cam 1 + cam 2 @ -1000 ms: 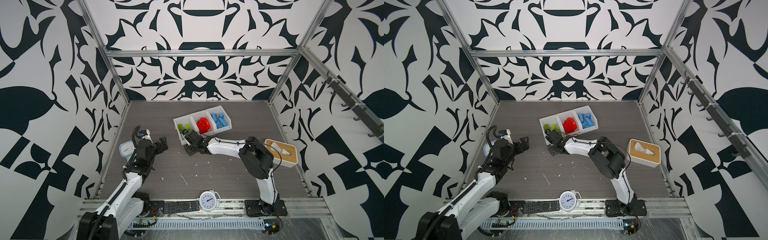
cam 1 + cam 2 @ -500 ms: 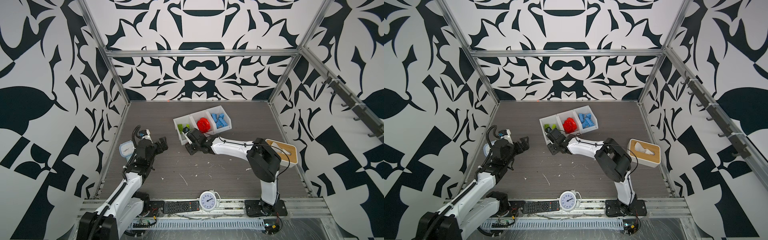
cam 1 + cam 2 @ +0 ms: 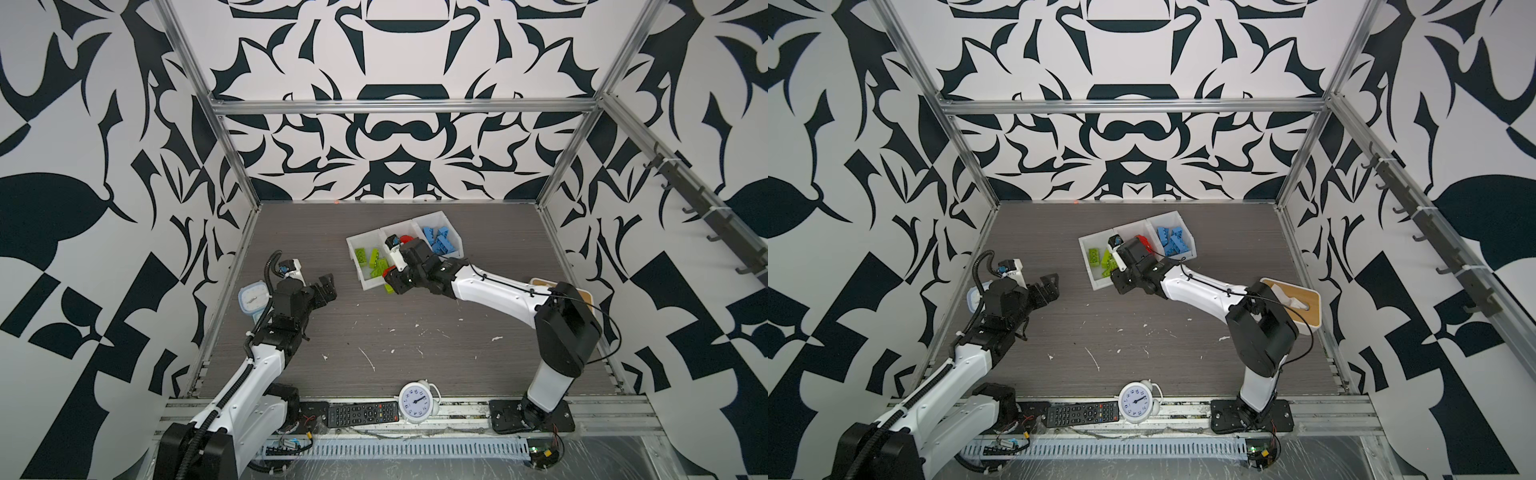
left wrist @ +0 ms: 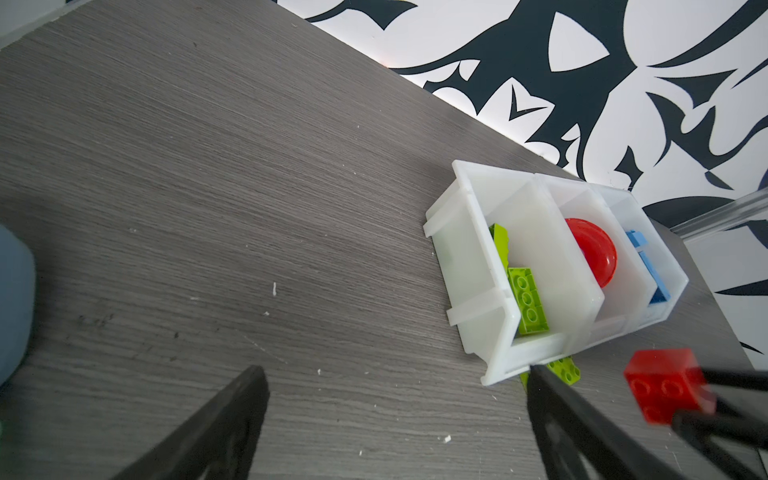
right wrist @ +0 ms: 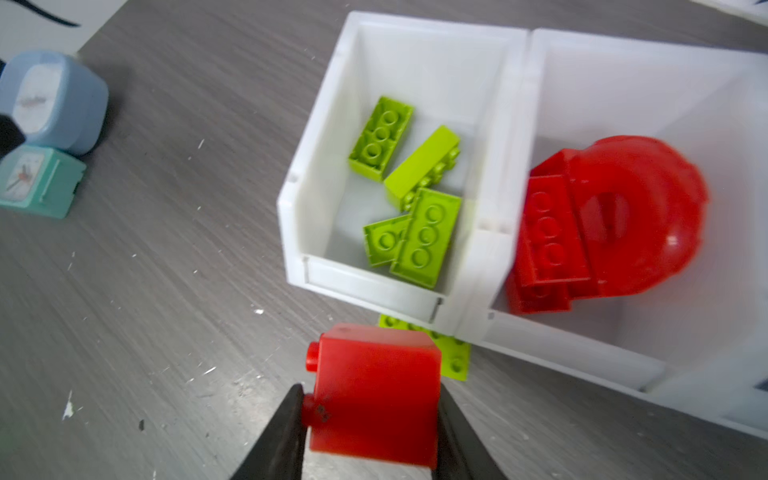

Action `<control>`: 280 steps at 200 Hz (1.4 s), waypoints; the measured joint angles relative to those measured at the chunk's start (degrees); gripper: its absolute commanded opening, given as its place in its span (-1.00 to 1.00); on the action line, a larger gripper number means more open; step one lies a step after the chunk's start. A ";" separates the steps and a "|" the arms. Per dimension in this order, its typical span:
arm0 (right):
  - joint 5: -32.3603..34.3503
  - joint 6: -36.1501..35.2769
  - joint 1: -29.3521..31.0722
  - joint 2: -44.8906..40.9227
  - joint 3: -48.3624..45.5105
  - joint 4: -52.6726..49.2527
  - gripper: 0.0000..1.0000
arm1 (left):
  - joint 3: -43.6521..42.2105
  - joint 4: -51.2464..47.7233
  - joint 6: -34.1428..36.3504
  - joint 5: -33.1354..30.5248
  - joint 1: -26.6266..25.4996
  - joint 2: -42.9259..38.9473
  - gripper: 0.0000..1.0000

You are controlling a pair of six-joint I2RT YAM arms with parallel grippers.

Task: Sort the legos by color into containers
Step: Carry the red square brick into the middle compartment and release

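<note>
Right gripper (image 5: pixel 370 399) clamps 1 red brick (image 5: pixel 374 370). The red-filled middle container (image 5: pixel 623 83) lies just ahead, diagonally off its tip.

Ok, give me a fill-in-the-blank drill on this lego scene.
The brick in the right gripper is ____.
The left gripper is empty and ____.
The loose brick on the table is ____.
The arch lies in the ____ of the three bins.
Missing words: red, open, green, middle.
</note>
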 measured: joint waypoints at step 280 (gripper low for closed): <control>-5.51 -4.52 -12.44 17.84 21.46 -4.28 0.25 | 0.20 -0.04 0.22 0.68 0.00 0.70 1.00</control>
